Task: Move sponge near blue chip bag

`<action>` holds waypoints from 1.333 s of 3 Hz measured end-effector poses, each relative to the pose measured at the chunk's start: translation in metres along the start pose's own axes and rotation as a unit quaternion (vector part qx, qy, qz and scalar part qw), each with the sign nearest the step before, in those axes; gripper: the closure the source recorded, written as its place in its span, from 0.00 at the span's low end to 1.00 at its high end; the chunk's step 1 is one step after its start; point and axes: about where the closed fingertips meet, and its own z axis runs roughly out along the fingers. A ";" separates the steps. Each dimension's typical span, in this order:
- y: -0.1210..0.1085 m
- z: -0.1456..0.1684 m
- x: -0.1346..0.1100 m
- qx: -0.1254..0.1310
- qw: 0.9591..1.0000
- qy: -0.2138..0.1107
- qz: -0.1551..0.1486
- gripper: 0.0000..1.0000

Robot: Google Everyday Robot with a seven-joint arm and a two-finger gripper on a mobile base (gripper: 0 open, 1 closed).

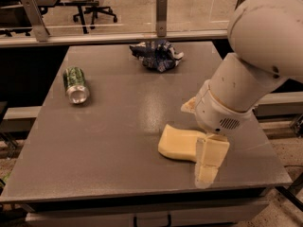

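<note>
The pale yellow sponge (176, 142) lies flat on the grey table (109, 141) near the front right. My gripper (209, 161) hangs down from the big white arm (246, 84) and covers the sponge's right end, low at the table surface. The sponge's right part is hidden behind the gripper. The blue chip bag (157, 55), crumpled dark blue and white foil, lies at the far middle of the table, well away from the sponge.
A green drink can (75, 84) lies on its side at the table's left. A glass barrier with metal posts (161, 14) runs along the far edge. The table's front edge is a little in front of the gripper. Office chairs stand beyond the barrier.
</note>
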 end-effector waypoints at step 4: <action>-0.009 0.024 0.008 -0.024 0.999 0.017 0.017 0.49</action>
